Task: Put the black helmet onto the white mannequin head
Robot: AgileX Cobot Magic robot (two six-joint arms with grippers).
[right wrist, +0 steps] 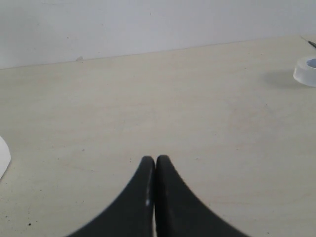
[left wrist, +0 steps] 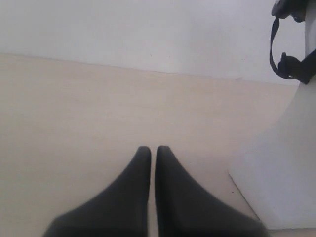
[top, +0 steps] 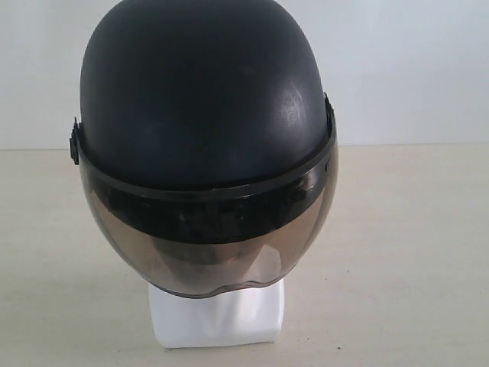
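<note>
The left gripper (left wrist: 153,149) hangs over a bare stretch of the pale wooden table (left wrist: 74,108), its two black fingers (left wrist: 136,192) brought together with only a thin slit between them and nothing held. Just off to one side and clear of the fingers stands the squarish base of the white mannequin head (left wrist: 281,168). Against its neck a black chin strap (left wrist: 289,64) loops down from the black helmet (left wrist: 291,6), and a plain white wall (left wrist: 123,29) closes the far side of the table.
</note>
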